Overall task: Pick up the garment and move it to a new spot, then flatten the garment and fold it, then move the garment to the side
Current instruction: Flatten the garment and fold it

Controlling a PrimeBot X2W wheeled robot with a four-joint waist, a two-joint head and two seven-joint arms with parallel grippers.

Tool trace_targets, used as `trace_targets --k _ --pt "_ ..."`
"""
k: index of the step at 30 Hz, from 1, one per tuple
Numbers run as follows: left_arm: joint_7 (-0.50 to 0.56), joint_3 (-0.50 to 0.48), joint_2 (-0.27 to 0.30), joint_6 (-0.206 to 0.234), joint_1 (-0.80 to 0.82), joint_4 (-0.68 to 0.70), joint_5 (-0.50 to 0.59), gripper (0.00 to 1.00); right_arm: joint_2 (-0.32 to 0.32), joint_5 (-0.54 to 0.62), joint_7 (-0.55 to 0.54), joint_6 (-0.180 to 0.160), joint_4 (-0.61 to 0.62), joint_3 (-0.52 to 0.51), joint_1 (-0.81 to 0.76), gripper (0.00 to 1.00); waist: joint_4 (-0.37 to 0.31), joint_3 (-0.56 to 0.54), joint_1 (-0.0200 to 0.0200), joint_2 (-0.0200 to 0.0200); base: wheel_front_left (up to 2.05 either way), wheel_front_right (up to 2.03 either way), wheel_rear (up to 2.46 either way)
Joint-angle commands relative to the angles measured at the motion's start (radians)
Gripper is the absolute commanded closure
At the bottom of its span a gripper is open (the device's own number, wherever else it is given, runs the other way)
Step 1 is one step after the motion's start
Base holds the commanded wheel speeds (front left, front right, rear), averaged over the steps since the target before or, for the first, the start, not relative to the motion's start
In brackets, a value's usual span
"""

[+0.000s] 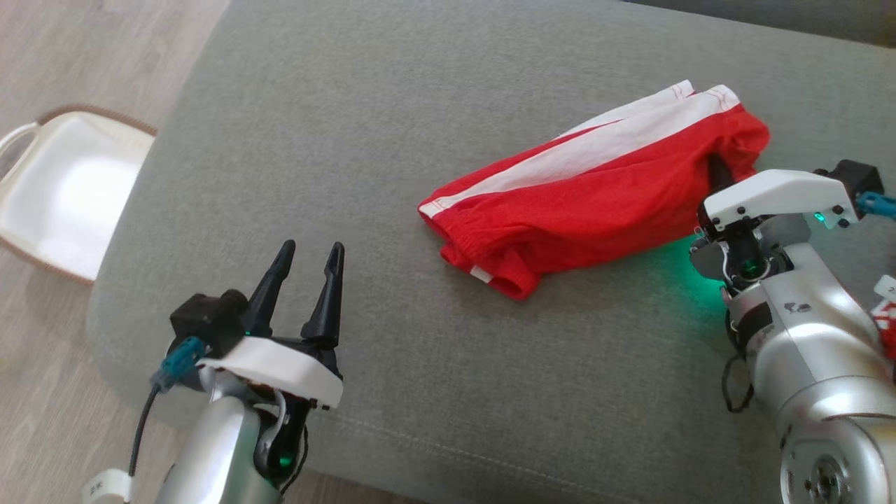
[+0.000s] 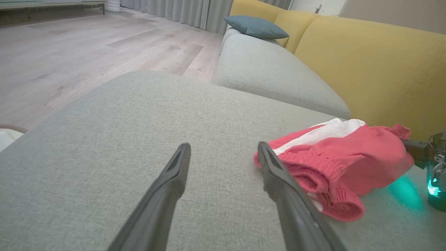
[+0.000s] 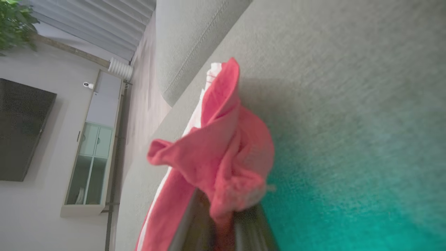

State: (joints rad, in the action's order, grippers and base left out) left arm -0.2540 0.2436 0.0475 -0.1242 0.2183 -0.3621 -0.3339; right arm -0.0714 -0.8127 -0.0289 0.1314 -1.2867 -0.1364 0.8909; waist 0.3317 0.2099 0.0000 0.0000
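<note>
Red shorts [image 1: 595,203] with a white side stripe lie bunched and roughly doubled over on the grey sofa cushion [image 1: 350,140], toward its far right part.

Right hand [image 1: 715,168] is clamped shut on the shorts' right end, low on the cushion. Right wrist view shows red fabric [image 3: 223,157] pinched between the fingers [image 3: 188,226].

Left hand [image 1: 311,248] is open with nothing in it, above the cushion's near left part.

Progress: very early. The grab is made, but most of the shorts lie flat on the cushion, so no lift yet. Moving, flattening, folding and setting aside are all left.

Hard to see:
- Right fingertips are buried in cloth in the head view.
- Right wrist view is blurred, so I can't tell how many layers are caught.
- White-lined basket [image 1: 98,112] on the floor left of the cushion is cut off by the frame.
</note>
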Motion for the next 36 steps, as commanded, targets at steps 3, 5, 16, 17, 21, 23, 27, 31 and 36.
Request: trace_targets --k 3,5,16,17,21,23,27,31,36 --pt "-0.008 -0.045 0.006 -0.004 0.038 0.023 0.013 0.0 0.02 -0.025 0.029 -0.001 0.071 0.03 -0.011 1.0 -0.029 -0.019 0.0 0.0 0.0 0.0 0.0" --pt "-0.008 -0.048 0.006 -0.005 0.031 0.022 0.015 0.0 0.021 -0.042 0.041 -0.001 0.098 0.039 -0.037 1.0 -0.046 -0.03 0.0 0.0 0.0 0.0 0.0" --pt "-0.008 -0.068 0.009 -0.006 -0.027 0.031 0.029 0.0 0.021 -0.13 0.12 -0.001 0.233 0.063 -0.24 1.0 -0.163 -0.115 0.0 0.0 0.0 0.0 0.0" --pt "-0.008 -0.067 0.009 -0.006 -0.032 0.031 0.03 0.0 0.021 -0.133 0.126 -0.001 0.242 0.061 -0.259 1.0 -0.171 -0.123 0.0 0.0 0.0 0.0 0.0" --pt "-0.008 -0.066 0.008 -0.006 -0.055 0.033 0.032 0.0 0.021 -0.159 0.128 -0.001 0.285 0.067 -0.328 1.0 -0.197 -0.149 0.0 0.0 0.0 0.0 0.0" --pt "-0.008 -0.068 0.008 -0.006 -0.066 0.035 0.033 0.0 0.021 -0.176 0.126 -0.001 0.306 0.078 -0.354 1.0 -0.207 -0.155 0.0 0.0 0.0 0.0 0.0" --pt "-0.008 -0.067 0.008 -0.006 -0.077 0.037 0.038 0.0 0.021 -0.2 0.136 -0.001 0.346 0.107 -0.38 1.0 -0.215 -0.157 0.0 0.0 0.0 0.0 0.0" --pt "-0.008 -0.067 0.011 -0.006 -0.08 0.038 0.038 0.0 0.021 -0.209 0.157 -0.001 0.38 0.148 -0.39 1.0 -0.217 -0.155 0.0 0.0 0.0 0.0 0.0" --pt "-0.008 -0.067 0.016 -0.006 -0.088 0.035 0.039 0.0 0.021 -0.243 0.214 -0.001 0.444 0.242 -0.404 1.0 -0.219 -0.163 0.0 0.0 0.0 0.0 0.0"
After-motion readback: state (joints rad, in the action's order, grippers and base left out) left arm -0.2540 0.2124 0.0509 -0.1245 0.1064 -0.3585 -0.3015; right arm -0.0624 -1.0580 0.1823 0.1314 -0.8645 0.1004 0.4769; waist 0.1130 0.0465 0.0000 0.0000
